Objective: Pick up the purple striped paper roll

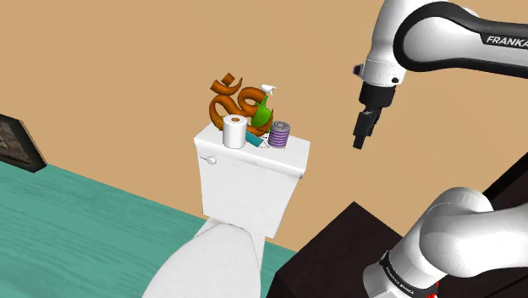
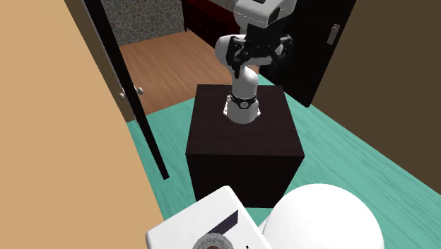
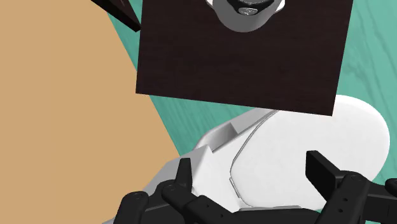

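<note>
**Shoulder view**
Purple striped roll [image 1: 280, 133]: upright on the lid of the white toilet tank [image 1: 254, 173], toward that view's right end, untouched.
Neighbours: green spray bottle [image 1: 263, 112] just behind the roll; white paper roll [image 1: 234, 132] farther to the left; small teal item [image 1: 254, 142] lying between the two rolls; orange curly ornament [image 1: 228, 97] at the back, against the tan wall [image 1: 127, 68].
Claw [image 1: 360, 142]: in mid-air to the right of the tank, pointing down, well apart from the roll.
Stand [image 1: 338, 245]: dark box at lower right, beside the toilet, on the teal floor [image 1: 85, 212].

**Second exterior view**
Arm [image 2: 244, 92]: upright on the dark stand, hand raised near the top edge.
Tank corner: at the bottom edge, carrying a greyish roll top [image 2: 214, 242]; cannot tell which roll.
Toilet seat cover [image 2: 325, 216]: white and rounded, just in front of the stand.

**Wrist view**
Fingers [image 3: 323, 170]: set wide apart with nothing between them, so the claw is open.
Beyond the fingers: stand top, white toilet, tan wall and teal floor.
</note>
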